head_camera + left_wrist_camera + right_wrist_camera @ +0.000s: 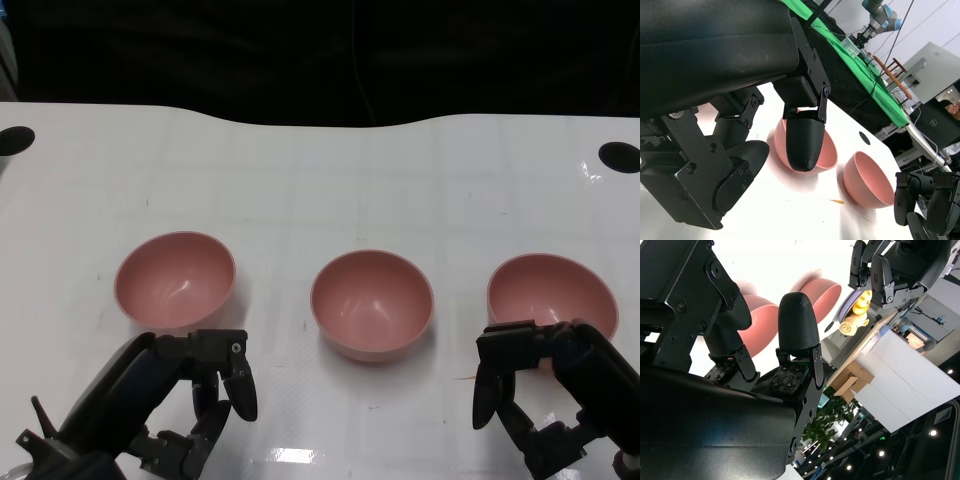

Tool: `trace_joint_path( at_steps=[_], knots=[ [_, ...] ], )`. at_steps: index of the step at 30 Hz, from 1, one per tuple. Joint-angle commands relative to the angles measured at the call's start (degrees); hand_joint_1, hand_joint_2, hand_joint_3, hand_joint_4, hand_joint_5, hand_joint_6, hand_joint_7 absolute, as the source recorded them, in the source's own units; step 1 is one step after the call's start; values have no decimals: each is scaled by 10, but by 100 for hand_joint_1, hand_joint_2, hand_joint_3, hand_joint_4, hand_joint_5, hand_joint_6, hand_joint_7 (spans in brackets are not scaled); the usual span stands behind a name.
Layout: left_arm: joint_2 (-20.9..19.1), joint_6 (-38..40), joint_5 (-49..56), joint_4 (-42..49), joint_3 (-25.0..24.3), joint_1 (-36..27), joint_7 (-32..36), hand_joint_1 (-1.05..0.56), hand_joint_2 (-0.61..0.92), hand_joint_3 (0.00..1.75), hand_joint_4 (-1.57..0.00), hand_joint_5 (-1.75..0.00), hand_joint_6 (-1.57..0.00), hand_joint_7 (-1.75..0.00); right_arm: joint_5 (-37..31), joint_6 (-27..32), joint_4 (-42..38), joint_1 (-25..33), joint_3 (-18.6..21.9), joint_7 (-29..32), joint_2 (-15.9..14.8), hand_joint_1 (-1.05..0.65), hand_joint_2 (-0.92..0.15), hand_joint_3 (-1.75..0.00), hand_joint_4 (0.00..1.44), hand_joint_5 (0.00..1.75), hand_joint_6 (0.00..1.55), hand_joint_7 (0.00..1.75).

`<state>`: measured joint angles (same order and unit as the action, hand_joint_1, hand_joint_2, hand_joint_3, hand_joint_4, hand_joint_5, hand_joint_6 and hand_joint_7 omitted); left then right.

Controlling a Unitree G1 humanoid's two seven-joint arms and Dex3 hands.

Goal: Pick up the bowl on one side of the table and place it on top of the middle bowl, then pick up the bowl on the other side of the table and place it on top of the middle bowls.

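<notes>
Head view takes in the white table (300, 170), whose far edge runs in a shallow wave against a dark background, with a black round hole near each far corner, the left hole (15, 140) and the right hole (619, 156). A wide bare stretch of tabletop lies between that far edge and the bowls. Three pink bowls stand upright in a row, well apart from one another: the left bowl (175, 280), the middle bowl (371, 303) and the right bowl (551, 293). Bare white surface shows on both sides of the middle bowl.

The left hand (190, 400) sits at the near edge, just in front of the left bowl; its fingers (238, 385) are hardly spread and curved downward with nothing between them. In the left wrist view a fingertip overlaps the bowl's rim, but whether it touches cannot be told.

The right hand (545, 390) lies just before the right bowl, its fingers (487, 395) hardly spread and holding nothing; its knuckles overlap the bowl's near rim in the head view.
</notes>
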<state>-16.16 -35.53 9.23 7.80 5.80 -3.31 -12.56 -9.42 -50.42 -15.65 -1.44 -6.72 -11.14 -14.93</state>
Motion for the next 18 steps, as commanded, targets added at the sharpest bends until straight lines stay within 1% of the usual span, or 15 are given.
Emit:
trace_joint_path(
  at_steps=[1, 3, 4, 6, 7, 8, 9, 10, 11, 13, 15, 16, 17, 18],
  knots=[
    [-2, -7, 7, 6, -12, -2, 17, 7, 25, 155, -88, -164, -84, -138, 1, -1, 5, 3, 3, 6, 0, 28, -5, -175, 102, 175, 96, 136],
    [6, -12, 18, 7, -18, -2, 38, 6, 31, 144, -84, -159, -83, -126, 1, -6, 1, 1, 3, 8, 1, 28, -4, -175, 102, 175, 96, 136],
    [9, -13, 20, 8, -20, -3, 44, 5, 36, 136, -80, -154, -83, -115, 0, -7, 0, 1, 3, 8, 1, 28, -4, -175, 102, 175, 96, 136],
    [13, -12, 28, 7, -25, -4, 58, 4, 39, 131, -79, -151, -84, -108, -2, -6, 1, 1, 4, 10, 2, 28, -4, -175, 102, 175, 97, 136],
    [15, -9, 34, 5, -29, -6, 67, 2, 44, 117, -74, -141, -80, -94, -4, -4, 3, 2, 4, 10, 2, 28, -4, -175, 102, 175, 97, 136],
    [16, -7, 39, 4, -32, -6, 74, -1, 53, 97, -69, -131, -80, -75, -5, -3, 5, 2, 4, 11, 2, 28, -4, -175, 102, 175, 97, 136],
    [16, -2, 46, -1, -35, -8, 80, -2, 56, 89, -68, -127, -81, -67, -7, -1, 7, 2, 4, 12, 2, 28, -5, -175, 102, 175, 97, 136],
    [16, 5, 54, -5, -37, -9, 86, -5, 62, 72, -64, -120, -79, -54, -7, 0, 8, 2, 4, 11, 2, 28, -5, -175, 102, 175, 97, 136],
    [15, 18, 68, -14, -40, -11, 94, -8, 68, 59, -62, -114, -79, -45, -6, 1, 8, 3, 4, 11, 2, 28, -4, -175, 102, 175, 96, 136],
    [15, 42, 94, -33, -45, -17, 109, -16, 82, 27, -57, -110, -78, -25, -4, 3, 11, 4, 4, 10, 2, 27, -4, -175, 102, 175, 96, 135],
    [14, 63, 126, -53, -47, -22, 124, -19, 88, 14, -55, -112, -78, -17, -5, 3, 13, 5, 4, 10, 2, 26, -4, -175, 101, 175, 96, 135],
    [13, 72, 139, -61, -47, -24, 130, -24, 90, 10, -53, -111, -75, -13, -4, 2, 13, 5, 4, 10, 2, 26, -4, -175, 101, 174, 96, 135],
    [13, 89, 161, -77, -48, -28, 138, -26, 90, 8, -50, -109, -73, -11, -3, 2, 13, 5, 4, 10, 2, 26, -4, -175, 101, 174, 96, 135],
    [13, 107, 179, -92, -47, -31, 143, -29, 91, 5, -48, -101, -70, -8, -3, 2, 14, 6, 4, 10, 2, 26, -4, -175, 101, 174, 96, 135]
  ],
)
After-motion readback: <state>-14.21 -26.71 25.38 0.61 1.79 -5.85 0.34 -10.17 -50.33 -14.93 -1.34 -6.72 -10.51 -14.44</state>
